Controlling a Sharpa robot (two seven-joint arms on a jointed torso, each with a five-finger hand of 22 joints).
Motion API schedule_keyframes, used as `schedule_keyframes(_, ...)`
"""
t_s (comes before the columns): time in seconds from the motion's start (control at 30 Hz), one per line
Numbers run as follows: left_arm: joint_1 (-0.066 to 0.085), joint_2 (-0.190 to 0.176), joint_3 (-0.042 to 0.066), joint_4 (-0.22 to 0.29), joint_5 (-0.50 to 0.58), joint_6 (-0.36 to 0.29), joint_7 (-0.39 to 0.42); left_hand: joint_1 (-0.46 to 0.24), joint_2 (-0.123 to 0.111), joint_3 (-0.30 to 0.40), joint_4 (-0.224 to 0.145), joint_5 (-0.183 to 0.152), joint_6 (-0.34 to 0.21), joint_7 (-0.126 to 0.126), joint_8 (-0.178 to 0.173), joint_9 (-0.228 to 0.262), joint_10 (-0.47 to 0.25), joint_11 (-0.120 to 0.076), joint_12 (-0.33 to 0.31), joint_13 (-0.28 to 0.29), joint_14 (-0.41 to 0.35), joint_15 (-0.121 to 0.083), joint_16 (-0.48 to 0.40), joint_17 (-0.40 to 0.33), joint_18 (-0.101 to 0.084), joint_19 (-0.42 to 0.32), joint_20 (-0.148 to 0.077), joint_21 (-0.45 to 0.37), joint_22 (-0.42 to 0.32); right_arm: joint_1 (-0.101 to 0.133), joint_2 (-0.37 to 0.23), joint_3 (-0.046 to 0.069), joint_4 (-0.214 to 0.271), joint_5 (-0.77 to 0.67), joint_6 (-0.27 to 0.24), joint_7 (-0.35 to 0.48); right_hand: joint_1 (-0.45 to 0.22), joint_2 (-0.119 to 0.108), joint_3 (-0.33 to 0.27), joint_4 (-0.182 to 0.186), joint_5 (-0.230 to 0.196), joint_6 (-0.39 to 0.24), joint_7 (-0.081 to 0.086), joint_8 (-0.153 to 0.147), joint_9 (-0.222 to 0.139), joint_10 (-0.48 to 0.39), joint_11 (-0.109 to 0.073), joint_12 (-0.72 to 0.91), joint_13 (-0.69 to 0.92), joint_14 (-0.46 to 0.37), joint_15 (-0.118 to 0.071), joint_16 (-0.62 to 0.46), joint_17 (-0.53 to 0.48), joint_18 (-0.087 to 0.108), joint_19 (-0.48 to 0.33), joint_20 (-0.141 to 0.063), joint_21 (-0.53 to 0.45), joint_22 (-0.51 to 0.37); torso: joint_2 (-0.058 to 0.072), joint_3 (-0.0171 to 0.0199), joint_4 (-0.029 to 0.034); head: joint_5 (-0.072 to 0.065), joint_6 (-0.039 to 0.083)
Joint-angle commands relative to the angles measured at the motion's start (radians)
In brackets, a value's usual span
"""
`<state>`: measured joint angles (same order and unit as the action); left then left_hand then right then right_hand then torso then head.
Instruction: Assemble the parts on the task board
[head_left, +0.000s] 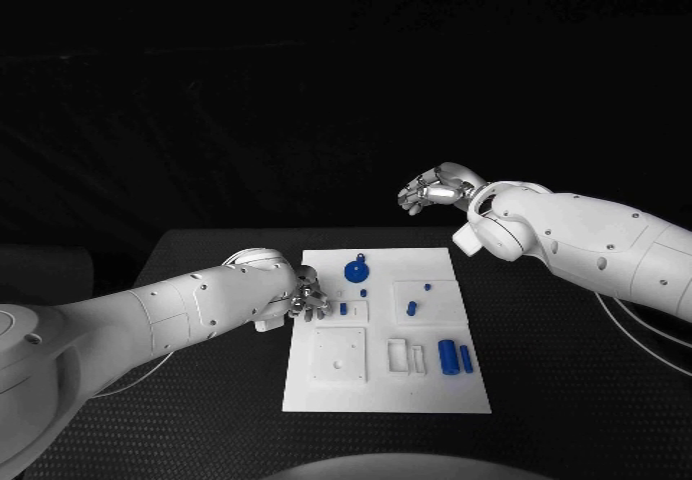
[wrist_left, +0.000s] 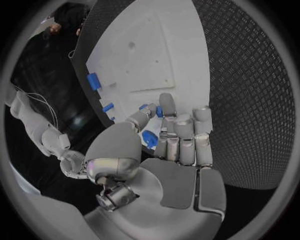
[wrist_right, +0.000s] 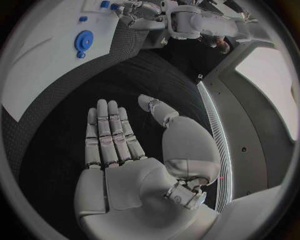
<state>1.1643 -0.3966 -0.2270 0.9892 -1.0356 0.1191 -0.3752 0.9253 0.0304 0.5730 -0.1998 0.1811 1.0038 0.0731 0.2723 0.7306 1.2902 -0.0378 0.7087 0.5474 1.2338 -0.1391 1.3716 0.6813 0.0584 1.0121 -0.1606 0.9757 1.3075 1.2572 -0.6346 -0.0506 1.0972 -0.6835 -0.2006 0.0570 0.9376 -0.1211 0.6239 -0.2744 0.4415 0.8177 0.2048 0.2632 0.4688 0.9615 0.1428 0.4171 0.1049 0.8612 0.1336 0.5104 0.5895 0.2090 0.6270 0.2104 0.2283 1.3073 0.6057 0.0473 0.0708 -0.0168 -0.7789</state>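
From the head view I see my left hand (head_left: 307, 301) at the task board (head_left: 387, 385)'s left edge, my right hand (head_left: 433, 187) raised beyond it. Left wrist view: fingers pinch a small blue part (wrist_left: 149, 138). Right wrist view: fingers spread, holding nothing
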Motion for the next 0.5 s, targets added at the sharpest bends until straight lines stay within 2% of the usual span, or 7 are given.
schedule_keyframes(0.03,-0.008,-0.006,-0.003,0.018,0.013,-0.020,0.006,0.039,0.041,0.071,-0.062,0.001,0.010,-0.002,0.004,-0.045,0.006,-0.004,0.006,-0.002,0.018,-0.012,0.001,0.002,0.013,0.009,-0.077,0.007,0.014,0.000,0.000,0.001,0.002,0.001,0.014,0.006,0.008,0.000,-0.004,-0.001,0.006,-0.005,-0.001,0.005,-0.001,0.007,0.003,0.003,-0.002,-0.003,0.004,0.005,-0.001,-0.011,0.007,-0.003,-0.006,0.022,0.000,-0.0004,0.0001,0.002,0.001)
schedule_keyframes(0.27,-0.001,-0.023,0.004,0.042,0.037,-0.026,-0.006,0.031,0.043,0.076,-0.061,0.002,0.020,-0.005,0.008,-0.039,0.013,-0.007,0.008,-0.004,0.022,-0.015,0.002,0.003,0.013,0.013,-0.078,0.009,0.014,0.000,-0.001,0.001,0.002,0.001,0.015,0.005,0.008,0.000,-0.004,-0.001,0.006,-0.005,-0.001,0.005,-0.001,0.007,0.003,0.003,-0.002,-0.003,0.004,0.005,-0.001,-0.011,0.008,-0.003,-0.006,0.022,0.000,0.0002,-0.0002,0.003,0.002)
schedule_keyframes(0.5,0.016,-0.034,0.005,0.047,0.045,0.027,-0.018,0.015,0.054,0.078,-0.056,-0.004,0.021,-0.006,0.007,-0.035,0.016,-0.008,0.007,-0.007,0.024,-0.015,0.001,0.004,0.011,0.013,-0.079,0.010,0.014,0.000,-0.003,0.001,0.002,0.001,0.017,0.003,0.009,0.000,-0.004,-0.002,0.007,-0.005,-0.001,0.005,-0.002,0.007,0.003,0.003,-0.003,-0.004,0.004,0.005,-0.001,-0.010,0.008,-0.003,-0.007,0.022,0.000,0.0009,-0.0006,0.005,0.004)
